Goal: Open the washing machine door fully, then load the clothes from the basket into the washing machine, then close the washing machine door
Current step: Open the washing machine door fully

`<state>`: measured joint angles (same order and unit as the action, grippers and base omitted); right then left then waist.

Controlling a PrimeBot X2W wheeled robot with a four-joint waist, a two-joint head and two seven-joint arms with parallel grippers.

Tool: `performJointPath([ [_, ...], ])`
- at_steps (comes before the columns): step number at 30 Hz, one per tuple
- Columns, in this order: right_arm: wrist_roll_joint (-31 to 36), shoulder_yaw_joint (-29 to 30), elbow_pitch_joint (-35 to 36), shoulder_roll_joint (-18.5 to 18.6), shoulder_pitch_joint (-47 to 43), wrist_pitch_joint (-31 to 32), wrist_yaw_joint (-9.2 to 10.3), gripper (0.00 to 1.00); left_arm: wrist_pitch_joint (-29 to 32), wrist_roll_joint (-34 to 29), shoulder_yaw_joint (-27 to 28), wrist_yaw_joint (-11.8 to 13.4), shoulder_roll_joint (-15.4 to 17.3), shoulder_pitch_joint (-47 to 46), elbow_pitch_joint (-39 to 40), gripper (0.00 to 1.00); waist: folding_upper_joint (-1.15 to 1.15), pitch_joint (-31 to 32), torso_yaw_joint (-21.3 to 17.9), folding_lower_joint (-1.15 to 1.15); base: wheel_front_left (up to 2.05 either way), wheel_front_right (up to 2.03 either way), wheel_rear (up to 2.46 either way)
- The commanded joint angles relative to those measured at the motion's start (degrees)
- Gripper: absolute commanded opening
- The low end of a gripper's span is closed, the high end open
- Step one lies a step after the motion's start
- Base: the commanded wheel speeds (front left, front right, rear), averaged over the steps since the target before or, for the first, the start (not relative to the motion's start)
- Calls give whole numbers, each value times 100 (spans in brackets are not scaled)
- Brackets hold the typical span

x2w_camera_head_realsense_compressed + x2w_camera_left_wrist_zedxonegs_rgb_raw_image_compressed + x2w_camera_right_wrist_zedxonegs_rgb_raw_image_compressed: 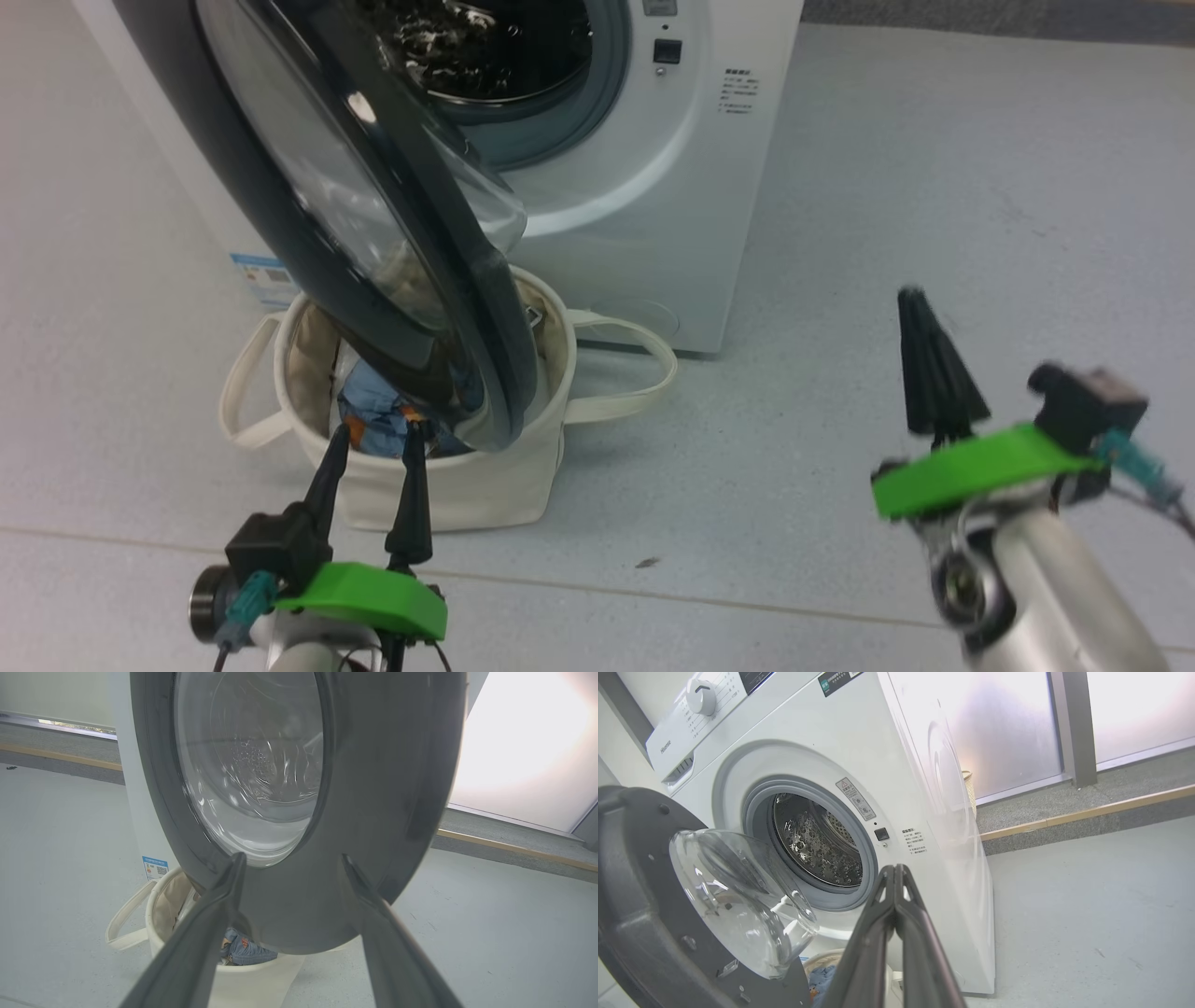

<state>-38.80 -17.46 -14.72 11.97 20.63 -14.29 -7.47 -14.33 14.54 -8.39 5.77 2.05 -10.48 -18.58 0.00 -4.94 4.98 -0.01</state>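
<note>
The white washing machine (653, 187) stands at the back with its drum (817, 844) exposed. Its black-rimmed washing machine door (308, 187) is swung out and hangs over the cream basket (448, 485) on the floor. Blue printed clothes (373, 420) lie inside the basket, partly hidden by the door. My left gripper (378, 439) is open at the basket's near rim, just short of the door's lower edge (373, 812), with nothing between its fingers. My right gripper (913, 299) is shut and empty, off to the right above the bare floor, pointing toward the machine (859, 732).
Pale grey floor (934, 187) spreads to the right of the machine. The basket's loop handles (635, 373) stick out on both sides. A raised kerb (1087, 816) and frosted windows run behind the machine.
</note>
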Motion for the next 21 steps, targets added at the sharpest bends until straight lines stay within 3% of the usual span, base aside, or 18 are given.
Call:
performJointPath([
  [1, 593, 44, 392, -130, -274, -69, -2, 0, -67, -52, 208, -18, 83, -46, 211, 100, 0, 99, -83, 1, 0, 0, 0],
  [5, 1620, 445, 712, -420, -973, -70, -2, 0, -67, -101, 250, -48, 83, 44, 217, 100, 0, 175, -153, 1, 0, 0, 0],
  [9, 2120, 476, 673, -572, -1264, -70, -2, 0, -67, -146, 298, -70, 83, 73, 216, 100, 0, 195, -193, 1, 0, 0, 0],
  [10, 2267, 507, 673, -599, -1296, -70, -2, 21, -67, -157, 315, -70, 83, 78, 215, 100, 0, 197, -205, 1, 0, 0, 0],
  [11, 2391, 559, 685, -638, -1329, -70, -2, 83, -67, -172, 334, -64, 83, 82, 213, 100, 0, 198, -216, 1, 0, 0, 0],
  [12, 2474, 616, 673, -681, -1364, -70, -2, 100, -67, -184, 348, -60, 83, 84, 211, 100, 0, 200, -226, 1, 0, 0, 0],
  [21, 2800, 906, 464, -871, -1398, -71, -2, 100, -67, -202, 349, -88, 83, 45, 207, 100, 0, 156, -220, 1, 0, 0, 0],
])
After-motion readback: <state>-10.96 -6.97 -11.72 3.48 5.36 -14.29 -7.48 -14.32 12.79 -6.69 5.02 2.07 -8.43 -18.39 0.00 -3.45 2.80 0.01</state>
